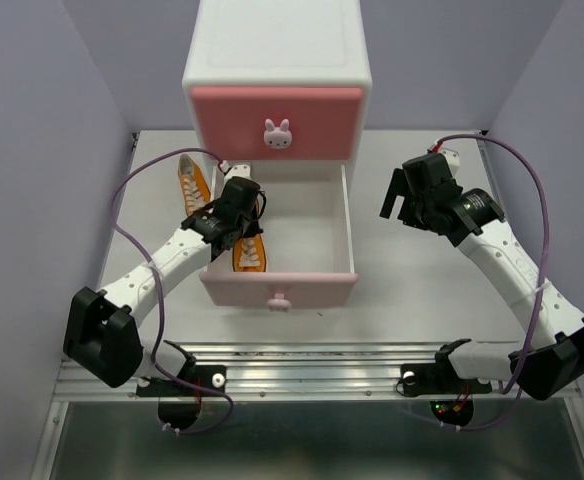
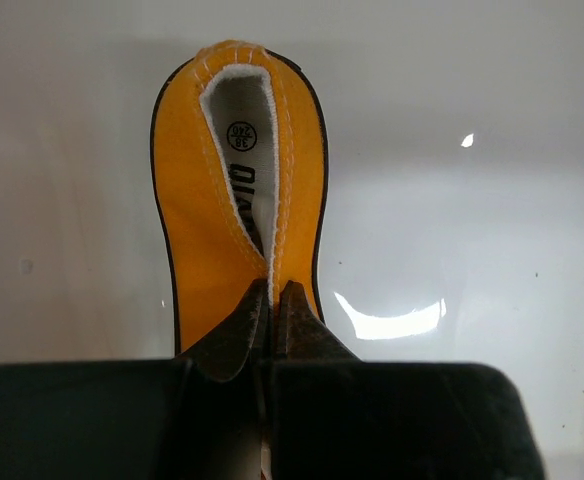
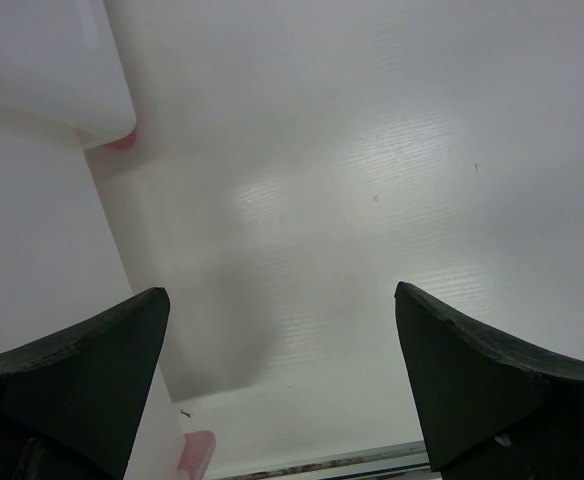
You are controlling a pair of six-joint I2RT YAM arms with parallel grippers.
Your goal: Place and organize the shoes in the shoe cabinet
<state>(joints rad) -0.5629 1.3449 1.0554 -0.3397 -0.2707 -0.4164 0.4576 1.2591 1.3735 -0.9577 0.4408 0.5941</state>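
The cabinet (image 1: 277,60) stands at the middle of the far edge of the bench (image 1: 412,290). Its upper drawer (image 1: 277,112) is shut, and its lower drawer (image 1: 312,235) is pulled out towards the near edge.

The left tool (image 1: 234,215) reaches into the left side of the open drawer. Its jaws are pinched almost together on the rim of an orange shoe (image 1: 249,252). The left wrist view shows the two dark fingers (image 2: 234,338) clamping the thin canvas edge at one end of the shoe's opening, with the white lining visible beyond them. The shoe lies lengthwise along the drawer's left wall. Whether its sole rests on the drawer floor cannot be told.

A second orange shoe (image 1: 192,180) lies on the bench near the far left corner, just beside the cabinet's left side.

The right tool (image 1: 402,195) hangs above the bench to the right of the open drawer, towards the right edge. Its jaws are spread wide, holding and touching nothing, with bare white bench below them in the right wrist view
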